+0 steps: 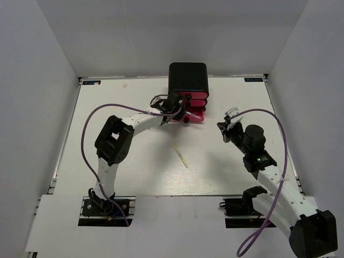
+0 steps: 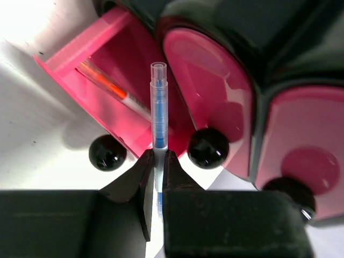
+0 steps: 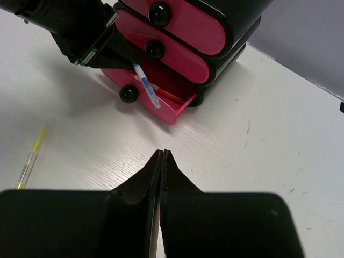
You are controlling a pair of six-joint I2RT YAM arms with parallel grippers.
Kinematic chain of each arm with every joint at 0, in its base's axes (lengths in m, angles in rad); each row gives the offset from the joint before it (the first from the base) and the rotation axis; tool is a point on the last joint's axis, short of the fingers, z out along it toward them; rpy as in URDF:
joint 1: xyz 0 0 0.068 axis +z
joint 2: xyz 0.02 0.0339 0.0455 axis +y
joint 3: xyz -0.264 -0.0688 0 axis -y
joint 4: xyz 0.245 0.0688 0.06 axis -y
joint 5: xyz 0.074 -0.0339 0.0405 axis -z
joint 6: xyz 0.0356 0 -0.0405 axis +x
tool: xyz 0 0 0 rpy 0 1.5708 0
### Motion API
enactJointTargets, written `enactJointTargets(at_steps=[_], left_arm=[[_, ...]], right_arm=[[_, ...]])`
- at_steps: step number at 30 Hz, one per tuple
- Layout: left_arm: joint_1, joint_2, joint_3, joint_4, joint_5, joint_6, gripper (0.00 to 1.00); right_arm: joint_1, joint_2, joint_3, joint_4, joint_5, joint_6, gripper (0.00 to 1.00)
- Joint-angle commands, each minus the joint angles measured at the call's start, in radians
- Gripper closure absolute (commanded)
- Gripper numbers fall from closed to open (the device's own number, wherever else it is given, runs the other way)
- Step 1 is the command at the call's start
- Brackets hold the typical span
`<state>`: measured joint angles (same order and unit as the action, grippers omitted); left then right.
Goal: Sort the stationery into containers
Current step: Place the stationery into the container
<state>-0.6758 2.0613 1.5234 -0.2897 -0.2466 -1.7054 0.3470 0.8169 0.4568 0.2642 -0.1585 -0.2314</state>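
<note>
In the top view, your left hand was up against the front of the cabinet, over the bottom drawer. That drawer stood pulled out so that pens could go in. Your right hand hung well apart to the right above the desk, out of the left arm's way. A yellow pen lay on the desk between the two arms, not yet sorted.

In the left wrist view, your left hand was clenched on a blue pen. It gripped the pen near its lower end, so most of the length stuck out ahead of the fingers toward the open drawer. An orange pen lay slantwise inside that drawer. The drawer's knob sat just left of the fingers, and the two upper drawers were shut on the right.

In the right wrist view, your right hand was closed on nothing, its fingers pressed together and aimed at the cabinet. The blue pen slanted down from the left hand into the drawer's mouth. I could not tell whether its free end touched the drawer. The yellow pen lay far left, well apart from the cabinet. I judged that letting go here would drop the blue pen beside the orange one.
</note>
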Motion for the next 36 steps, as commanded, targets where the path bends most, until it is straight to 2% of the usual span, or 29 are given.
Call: enactJointTargets(at_steps=[1, 8, 10, 14, 19, 23, 32, 34, 35, 36], left_arm=[[0.004, 0.008, 0.038, -0.023, -0.033, -0.026, 1.0], [0.004, 0.036, 0.06, -0.032, -0.042, -0.06, 1.0], [0.004, 0.036, 0.069, -0.032, -0.042, -0.069, 0.91], [0.004, 0.036, 0.069, -0.032, -0.042, -0.08, 0.87], [0.004, 0.036, 0.078, -0.032, -0.042, -0.08, 0.67], [0.013, 0.027, 0.058, -0.032, -0.042, -0.089, 0.6], [0.013, -0.015, 0.012, 0.007, -0.033, -0.086, 0.58], [0.013, -0.056, -0.012, 0.029, -0.002, -0.068, 0.58], [0.013, -0.075, -0.052, 0.056, 0.007, -0.039, 0.58], [0.013, -0.095, -0.074, 0.057, 0.016, -0.039, 0.58]], right_arm=[[-0.008, -0.019, -0.01, 0.041, 0.011, 0.006, 1.0], [-0.008, -0.031, -0.023, 0.035, 0.005, 0.003, 1.0], [-0.008, -0.036, -0.024, 0.032, 0.004, 0.006, 1.0], [-0.008, -0.039, -0.026, 0.029, 0.002, 0.004, 1.0], [-0.006, -0.042, -0.03, 0.027, -0.004, 0.007, 1.0], [-0.013, -0.042, -0.032, 0.026, -0.009, 0.007, 1.0], [-0.011, -0.05, -0.037, 0.003, -0.038, -0.011, 1.0], [-0.009, -0.047, -0.033, -0.055, -0.154, -0.047, 0.88], [-0.008, -0.042, -0.023, -0.075, -0.249, -0.063, 0.72], [-0.011, -0.032, -0.018, -0.098, -0.297, -0.101, 0.66]])
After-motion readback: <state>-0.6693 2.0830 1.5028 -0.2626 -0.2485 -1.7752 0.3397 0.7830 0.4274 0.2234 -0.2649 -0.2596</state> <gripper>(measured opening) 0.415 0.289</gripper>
